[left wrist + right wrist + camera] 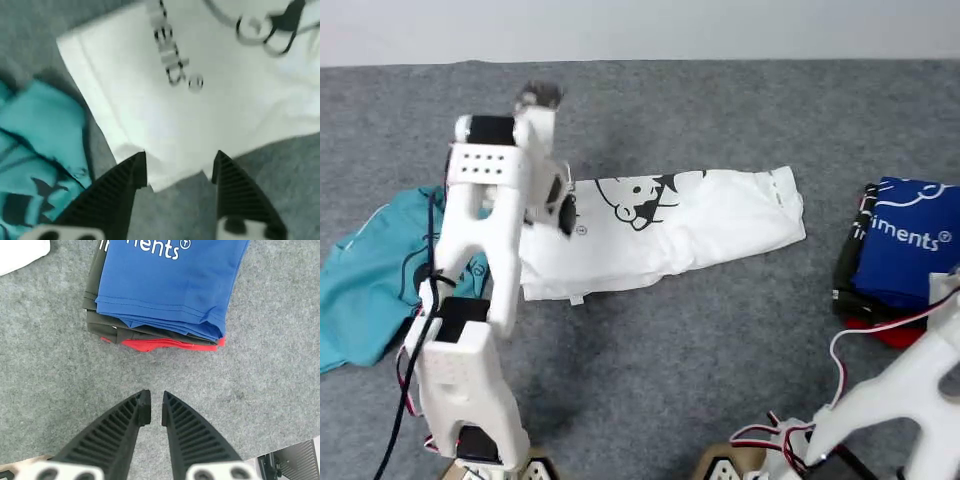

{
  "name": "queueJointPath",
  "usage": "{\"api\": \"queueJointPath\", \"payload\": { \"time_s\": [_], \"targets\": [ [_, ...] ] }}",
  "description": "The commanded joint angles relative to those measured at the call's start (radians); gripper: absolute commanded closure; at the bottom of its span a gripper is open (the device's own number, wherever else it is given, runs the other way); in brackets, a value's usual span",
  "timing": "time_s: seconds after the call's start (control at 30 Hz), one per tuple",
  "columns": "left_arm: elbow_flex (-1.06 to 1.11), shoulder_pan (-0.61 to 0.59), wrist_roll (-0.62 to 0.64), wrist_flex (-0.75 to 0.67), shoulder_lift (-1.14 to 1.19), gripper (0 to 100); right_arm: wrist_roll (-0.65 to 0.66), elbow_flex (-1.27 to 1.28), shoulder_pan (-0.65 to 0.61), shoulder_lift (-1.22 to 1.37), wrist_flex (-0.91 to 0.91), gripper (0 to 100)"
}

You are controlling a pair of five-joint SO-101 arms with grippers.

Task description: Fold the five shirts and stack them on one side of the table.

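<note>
A white shirt with a black cartoon print lies partly folded as a long strip across the table's middle. My left gripper hovers over its left end. In the left wrist view the left gripper is open above the white shirt's edge, holding nothing. A crumpled teal shirt lies at the far left, and the wrist view has the teal shirt beside the white one. At the right stands a stack of folded shirts, blue over black over red. My right gripper is shut and empty over bare carpet near that stack.
Grey carpet covers the table. The stack sits close to the right edge. The right arm with its red and white wires rises from the bottom right corner. A pale wall runs along the far edge.
</note>
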Motion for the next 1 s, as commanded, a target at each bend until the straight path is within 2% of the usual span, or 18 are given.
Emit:
{"api": "queueJointPath", "payload": {
  "time_s": [0.0,0.23,0.33,0.47,0.63,0.73,0.83,0.97],
  "targets": [
    [0.15,0.008,-0.009,-0.006,-0.064,79,-0.002,-0.003,-0.012,-0.022,0.038,94.5],
    [0.39,0.012,-0.006,-0.166,-0.064,79,0.0,-0.003,-0.012,-0.028,0.038,94.5],
    [0.433,0.015,-0.006,-0.184,-0.064,79,0.0,-0.003,-0.01,-0.03,0.038,94.5],
    [0.429,0.008,-0.006,-0.175,-0.081,79,0.0,-0.003,-0.007,-0.031,0.039,94.5],
    [0.334,0.014,-0.008,-0.031,-0.16,79,0.0,-0.003,-0.005,-0.031,0.039,94.5],
    [0.277,0.005,-0.008,0.005,-0.224,79,0.0,-0.003,-0.008,-0.031,0.039,94.5],
    [0.239,-0.037,-0.006,-0.011,-0.262,79,0.0,-0.003,-0.01,-0.031,0.039,94.5],
    [0.243,-0.127,0.025,-0.129,-0.256,78,0.0,-0.003,-0.007,-0.031,0.039,94.5]
  ]
}}
